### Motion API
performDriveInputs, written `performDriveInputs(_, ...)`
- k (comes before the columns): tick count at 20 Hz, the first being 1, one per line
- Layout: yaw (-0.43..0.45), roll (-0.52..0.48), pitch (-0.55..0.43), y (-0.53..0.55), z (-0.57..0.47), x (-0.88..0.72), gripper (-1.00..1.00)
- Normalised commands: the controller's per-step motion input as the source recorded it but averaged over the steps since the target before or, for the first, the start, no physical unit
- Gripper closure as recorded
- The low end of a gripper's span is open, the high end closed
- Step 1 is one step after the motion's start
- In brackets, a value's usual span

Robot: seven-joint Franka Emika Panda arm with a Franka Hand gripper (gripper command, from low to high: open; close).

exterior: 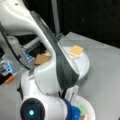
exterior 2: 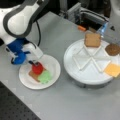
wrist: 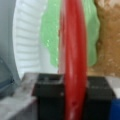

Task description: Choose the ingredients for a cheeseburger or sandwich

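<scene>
One hand (exterior 2: 33,63), closed on red tomato disc (wrist: 73,62), disc held on edge between dark fingers (wrist: 48,100). Directly beneath: green lettuce (exterior 2: 45,77) on bread square (exterior 2: 33,74), paper plate (exterior 2: 53,66) near surface's front-left corner. Second bread square (exterior 2: 92,40), patty (exterior 2: 112,49), cheese (exterior 2: 113,69) sit in divided tray (exterior 2: 75,58).

A robotics lab: a white Panda arm (exterior 2: 18,17) stands on a plain grey table (exterior 2: 75,105) against black backdrop, with toy food on a paper plate (exterior 2: 53,67), a white sectioned tray (exterior 2: 75,53) and electronics with cables (exterior 2: 87,15) behind.
</scene>
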Motion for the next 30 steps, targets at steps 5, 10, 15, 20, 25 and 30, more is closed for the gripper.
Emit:
performDriveInputs(5,0.107,-0.016,-0.116,0.05,-0.06,-0.17,1.0)
performDriveInputs(10,0.114,-0.008,-0.122,0.03,-0.07,-0.16,1.0)
performDriveInputs(15,0.11,0.001,-0.139,0.01,-0.09,-0.11,1.0)
performDriveInputs(20,0.093,0.018,-0.133,0.0,-0.09,-0.07,1.0)
performDriveInputs(25,0.087,0.029,-0.13,-0.03,-0.09,-0.07,1.0)
performDriveInputs(30,0.081,0.04,-0.136,-0.02,-0.11,-0.06,1.0)
